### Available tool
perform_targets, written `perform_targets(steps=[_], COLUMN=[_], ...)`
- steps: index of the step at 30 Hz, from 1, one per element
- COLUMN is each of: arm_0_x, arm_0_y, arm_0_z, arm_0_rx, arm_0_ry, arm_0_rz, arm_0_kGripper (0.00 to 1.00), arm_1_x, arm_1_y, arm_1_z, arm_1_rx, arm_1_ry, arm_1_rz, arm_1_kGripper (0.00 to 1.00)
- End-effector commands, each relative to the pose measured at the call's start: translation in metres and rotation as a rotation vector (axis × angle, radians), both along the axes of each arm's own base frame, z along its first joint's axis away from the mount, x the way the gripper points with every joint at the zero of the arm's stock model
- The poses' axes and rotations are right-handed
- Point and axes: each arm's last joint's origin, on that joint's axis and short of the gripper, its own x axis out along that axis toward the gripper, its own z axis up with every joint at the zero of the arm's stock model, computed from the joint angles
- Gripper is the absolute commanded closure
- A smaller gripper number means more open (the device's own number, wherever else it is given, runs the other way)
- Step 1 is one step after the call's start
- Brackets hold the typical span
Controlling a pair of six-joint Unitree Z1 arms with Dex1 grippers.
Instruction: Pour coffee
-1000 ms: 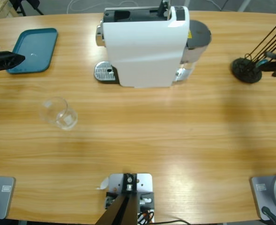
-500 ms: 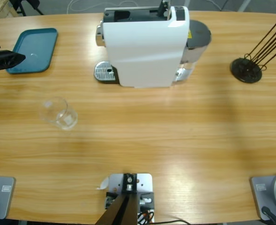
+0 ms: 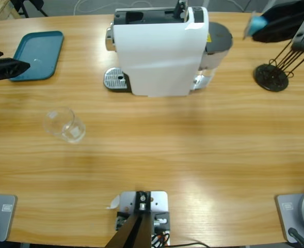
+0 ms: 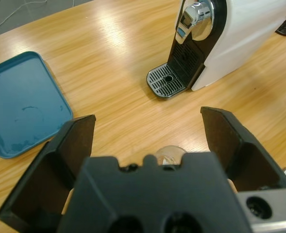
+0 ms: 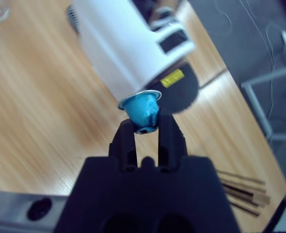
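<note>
The right gripper (image 5: 146,127) gripped a blue capsule (image 5: 142,108) just right of the white coffee machine (image 3: 159,49). The left gripper (image 4: 150,124) stood spread wide, holding nothing, well left of the machine beside the teal tray (image 3: 36,54).

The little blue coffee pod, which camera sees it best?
The right wrist view: the blue pod sits close up, pinched in the right gripper. The high view shows only a blue bit at the top right. The left wrist view misses it.

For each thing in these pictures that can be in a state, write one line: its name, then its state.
Left gripper: jaws wide open, holding nothing.
Right gripper: jaws shut on a blue capsule.
Glass: standing upright, empty.
Tray: flat on the table, nothing on it.
Coffee machine: upright, no cup on its drip grate.
</note>
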Motion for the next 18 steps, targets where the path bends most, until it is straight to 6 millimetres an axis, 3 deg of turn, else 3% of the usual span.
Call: perform_targets(steps=[1, 7, 14, 18], arm_0_x=[0.0, 0.001, 0.004, 0.004], arm_0_y=[-0.001, -0.001, -0.004, -0.003], arm_0_z=[-0.013, -0.014, -0.016, -0.016], arm_0_rx=[0.018, 0.022, 0.029, 0.027], arm_0_ry=[0.04, 0.044, 0.052, 0.05], arm_0_rz=[-0.008, -0.006, -0.007, -0.007], arm_0_kGripper=[0.069, 0.069, 0.069, 0.069], arm_1_x=[0.023, 0.062, 0.083, 0.1], arm_1_y=[0.058, 0.114, 0.138, 0.139], arm_1_z=[-0.014, -0.017, -0.029, -0.032], arm_1_rx=[-0.076, -0.099, -0.11, -0.087], arm_1_ry=[0.023, -0.002, -0.04, -0.079], arm_1_rz=[0.282, 0.384, 0.396, 0.353], arm_1_kGripper=[1.0, 1.0, 1.0, 1.0])
